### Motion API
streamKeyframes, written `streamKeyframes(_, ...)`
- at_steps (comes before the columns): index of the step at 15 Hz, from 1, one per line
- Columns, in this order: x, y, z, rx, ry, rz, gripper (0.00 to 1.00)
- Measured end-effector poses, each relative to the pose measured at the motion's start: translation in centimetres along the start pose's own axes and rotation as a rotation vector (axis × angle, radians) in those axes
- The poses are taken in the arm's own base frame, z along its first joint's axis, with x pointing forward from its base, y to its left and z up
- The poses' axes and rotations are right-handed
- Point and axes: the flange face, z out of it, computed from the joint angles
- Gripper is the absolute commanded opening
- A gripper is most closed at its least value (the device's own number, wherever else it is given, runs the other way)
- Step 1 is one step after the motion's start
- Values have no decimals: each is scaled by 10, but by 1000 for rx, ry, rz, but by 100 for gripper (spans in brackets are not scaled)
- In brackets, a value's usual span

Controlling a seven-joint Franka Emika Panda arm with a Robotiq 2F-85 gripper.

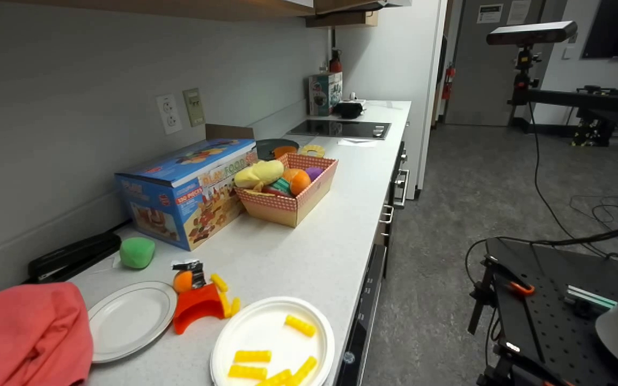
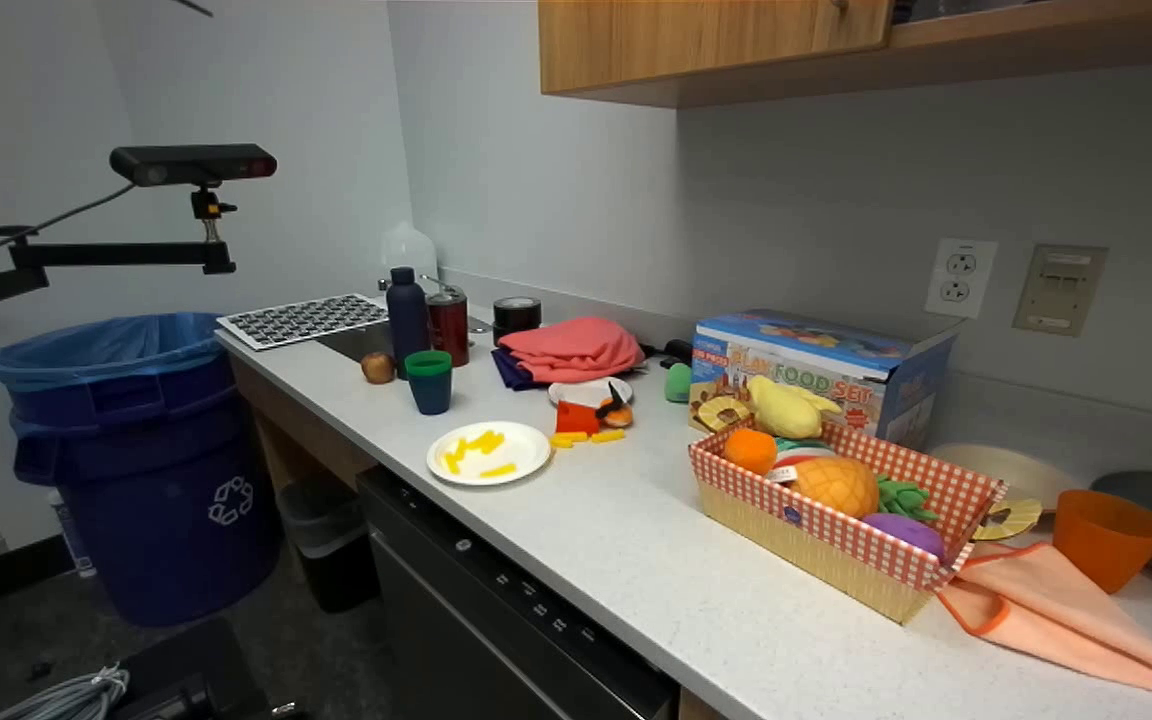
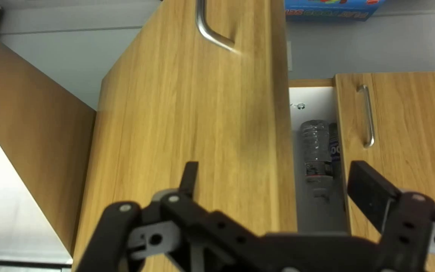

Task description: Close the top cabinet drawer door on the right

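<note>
The wrist picture stands upside down. In it, a wooden cabinet door (image 3: 187,124) with a metal handle (image 3: 212,36) stands ajar, swung out toward the camera. A neighbouring wooden door (image 3: 410,151) with a metal handle is on the picture's right side. Between the two doors a gap shows the cabinet inside with clear bottles (image 3: 315,151). My gripper (image 3: 272,179) is open and empty. One finger is in front of the ajar door and one in front of the neighbouring door; contact is not clear. The gripper is out of view in both exterior views.
An upper cabinet (image 2: 716,45) hangs over the counter. The counter holds a play food box (image 1: 191,187), a basket of toy food (image 1: 287,198), and plates (image 1: 271,321). A metal hood surface (image 3: 10,204) and wooden side panel (image 3: 40,132) are beside the ajar door.
</note>
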Motion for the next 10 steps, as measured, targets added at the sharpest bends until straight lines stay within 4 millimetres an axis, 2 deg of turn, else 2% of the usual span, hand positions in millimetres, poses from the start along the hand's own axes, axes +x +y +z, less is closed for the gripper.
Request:
streamKeyframes(4, -1, 3, 23, 9, -37, 12, 100)
streamKeyframes(10, -9, 3, 40, 68, -97, 41, 100)
